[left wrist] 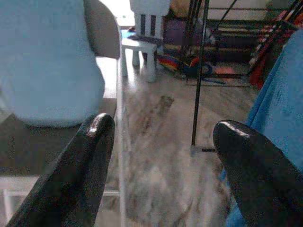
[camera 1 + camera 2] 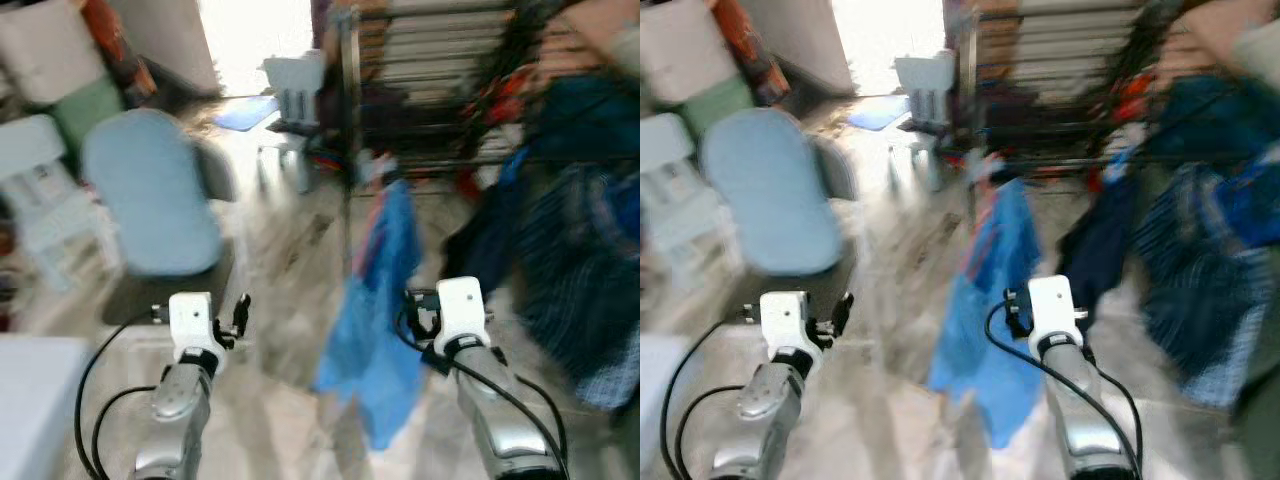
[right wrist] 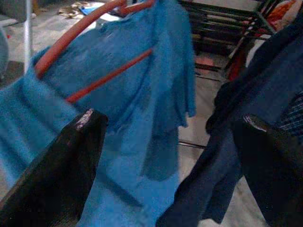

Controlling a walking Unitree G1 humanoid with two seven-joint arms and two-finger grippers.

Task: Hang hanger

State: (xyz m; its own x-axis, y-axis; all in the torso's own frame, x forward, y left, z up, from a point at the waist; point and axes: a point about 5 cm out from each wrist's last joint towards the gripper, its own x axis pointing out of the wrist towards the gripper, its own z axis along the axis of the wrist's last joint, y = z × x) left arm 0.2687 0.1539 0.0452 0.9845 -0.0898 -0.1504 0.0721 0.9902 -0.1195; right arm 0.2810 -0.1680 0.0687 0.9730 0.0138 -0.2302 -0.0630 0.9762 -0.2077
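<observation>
A blue shirt (image 2: 385, 300) hangs on a red hanger (image 3: 94, 28) from the dark clothes rack (image 2: 350, 100) in the middle of the blurred head views. My right gripper (image 3: 165, 156) is open just short of the shirt, low and to its right, with nothing between its fingers (image 3: 57, 175). My left gripper (image 1: 165, 156) is open too, held out to the left of the shirt and empty. The shirt's edge (image 1: 284, 104) and the rack's thin upright pole (image 1: 199, 75) show in the left wrist view. How the hanger's hook sits on the rack is too blurred to tell.
Dark navy and checked clothes (image 2: 570, 260) hang on the rack to the right of the shirt. A light blue padded chair (image 2: 150, 190) stands on the left. A small white stool (image 2: 290, 90) is farther back. A white surface (image 2: 35, 400) lies at the lower left.
</observation>
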